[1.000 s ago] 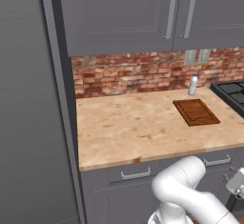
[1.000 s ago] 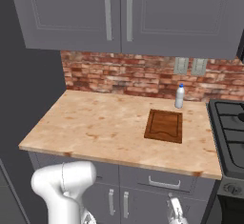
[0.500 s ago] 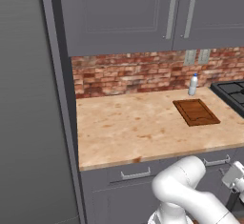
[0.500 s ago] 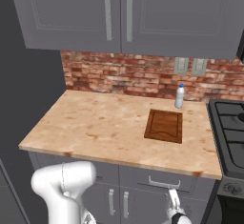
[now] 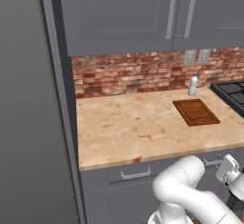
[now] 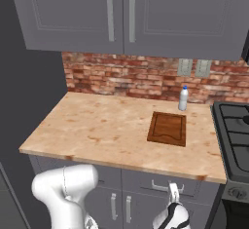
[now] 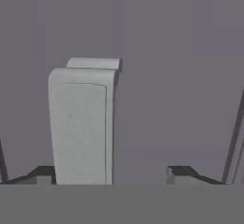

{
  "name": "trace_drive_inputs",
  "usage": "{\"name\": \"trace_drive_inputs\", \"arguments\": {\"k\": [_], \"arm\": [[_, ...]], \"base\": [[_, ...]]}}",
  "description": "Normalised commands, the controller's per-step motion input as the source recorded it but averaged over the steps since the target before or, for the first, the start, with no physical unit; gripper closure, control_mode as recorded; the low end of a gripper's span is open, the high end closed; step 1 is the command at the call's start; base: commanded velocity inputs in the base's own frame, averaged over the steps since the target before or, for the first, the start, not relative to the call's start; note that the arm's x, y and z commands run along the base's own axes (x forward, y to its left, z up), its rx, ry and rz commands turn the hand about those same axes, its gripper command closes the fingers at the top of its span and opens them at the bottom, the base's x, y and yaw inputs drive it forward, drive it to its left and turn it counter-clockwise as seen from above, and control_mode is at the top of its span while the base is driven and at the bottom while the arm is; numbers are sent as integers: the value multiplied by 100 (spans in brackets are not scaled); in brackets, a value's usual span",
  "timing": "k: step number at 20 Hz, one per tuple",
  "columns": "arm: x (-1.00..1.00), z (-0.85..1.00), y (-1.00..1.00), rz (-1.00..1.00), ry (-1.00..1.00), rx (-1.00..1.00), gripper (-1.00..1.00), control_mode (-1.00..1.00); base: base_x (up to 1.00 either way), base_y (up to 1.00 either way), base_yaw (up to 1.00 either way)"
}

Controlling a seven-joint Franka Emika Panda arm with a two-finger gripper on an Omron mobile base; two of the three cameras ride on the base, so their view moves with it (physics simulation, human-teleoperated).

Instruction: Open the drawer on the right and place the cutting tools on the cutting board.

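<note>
Gripper [image 7: 110,174] down low at the drawer [image 6: 165,182] front, under the right part of the countertop [image 6: 116,130], right at the silver bar handle [image 7: 83,123]. Hand view: handle looms close between the fingertips [image 7: 43,174], tight against the left one, clear gap to the right one. Jaws spread apart, not clamped on the bar. Flat grey drawer face behind the handle.

Right base view: hand [image 6: 172,208] sits just below the handle [image 6: 168,188], partly covering it. Drawer front flush with neighbouring cabinet faces, so closed. Cutting tools not visible in any frame.

Cutting board [image 6: 168,128] flat on the countertop, toward the right end, nearer the back edge than the front, nothing on it. Same board in left base view [image 5: 196,112].

Around it:
- small white bottle with blue cap [image 6: 183,98], upright at the back edge by the brick wall [image 6: 141,77], just behind the board's far right corner, apart from it
- stove [image 6: 236,135] just past the countertop's right end
- two outlet plates [image 6: 193,67] on the brick above the bottle
- upper cabinets [image 6: 121,13] with vertical bar handles overhead
- smaller drawer front with like handle [image 5: 135,174] further left
- cabinet doors [image 6: 119,207] beneath, beside the arm [image 6: 65,194]
</note>
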Motion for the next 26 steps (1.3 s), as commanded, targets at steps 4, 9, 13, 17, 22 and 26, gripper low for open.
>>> {"name": "trace_drive_inputs", "arguments": {"k": [4,9,13,17,22,26], "arm": [[42,-10,0,-2,2,0,-100,-100],[7,0,0,0,0,0,100,-100],[-59,0,0,0,-1,0,100,-100],[-100,-9,-7,-4,-6,4,100,-100],[-100,-16,-15,-8,-4,6,100,-100],[-100,-18,-12,-7,0,3,100,-100]], "base": [[0,0,0],[0,0,0],[0,0,0],[0,0,0],[0,0,0],[0,0,0]]}}
